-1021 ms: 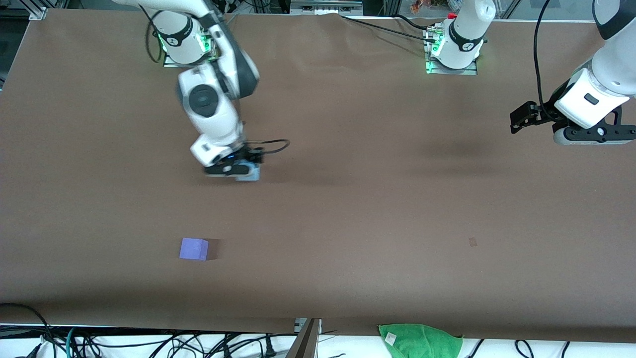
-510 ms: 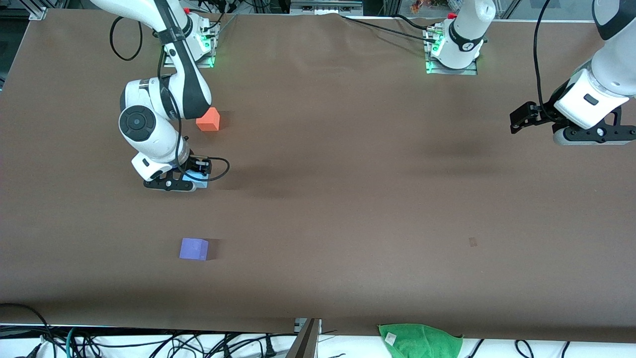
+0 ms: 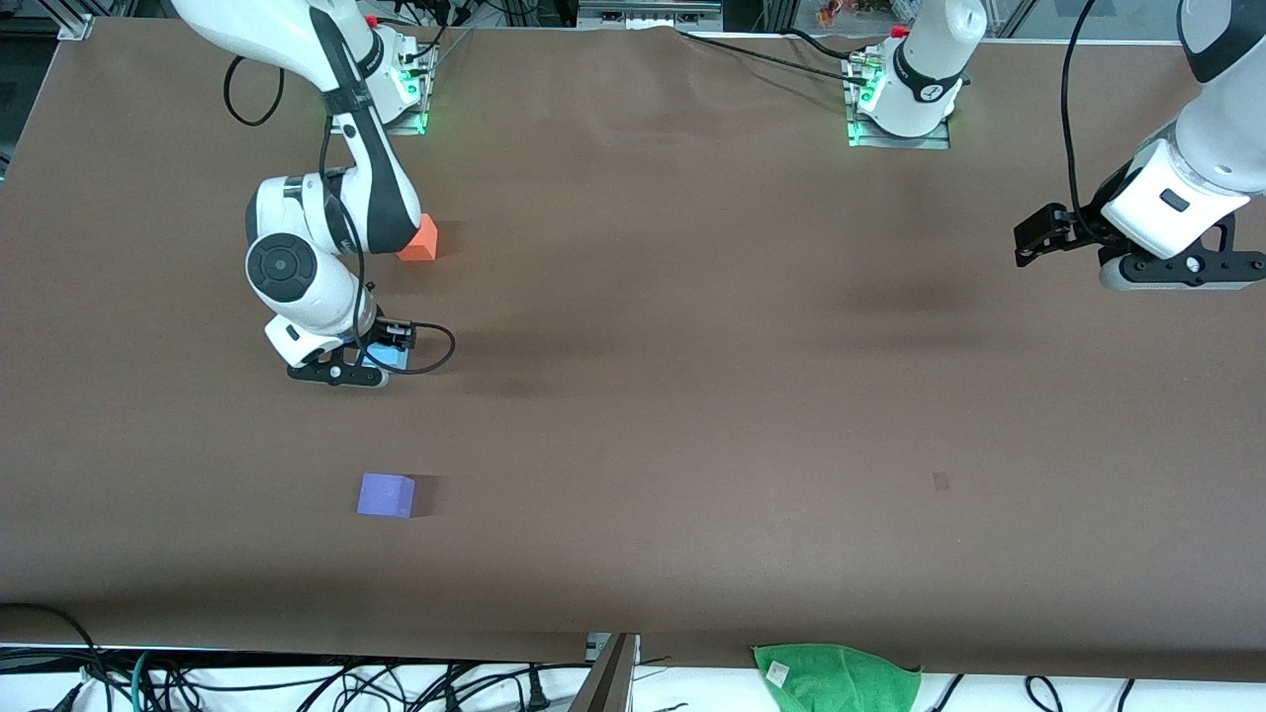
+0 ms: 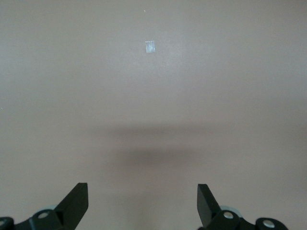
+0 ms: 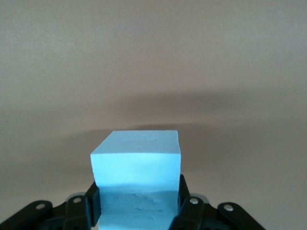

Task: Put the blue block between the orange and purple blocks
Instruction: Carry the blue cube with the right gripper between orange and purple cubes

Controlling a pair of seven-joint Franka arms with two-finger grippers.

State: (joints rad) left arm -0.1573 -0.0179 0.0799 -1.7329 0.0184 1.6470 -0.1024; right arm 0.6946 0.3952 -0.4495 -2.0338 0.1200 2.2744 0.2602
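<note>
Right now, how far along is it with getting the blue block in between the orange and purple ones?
Done: the right gripper is shut on the blue block, over the table between the orange block and the purple block, which lies nearer the front camera. In hand: carrying it over that gap. Left: setting it down and letting go. The left gripper waits open over the left arm's end of the table.

The orange block (image 3: 419, 240) is half hidden by the right arm's elbow. The blue block (image 3: 388, 357) shows only a sliver under the right gripper (image 3: 341, 374). The green cloth (image 3: 836, 676) runs off the picture's lower edge.
</note>
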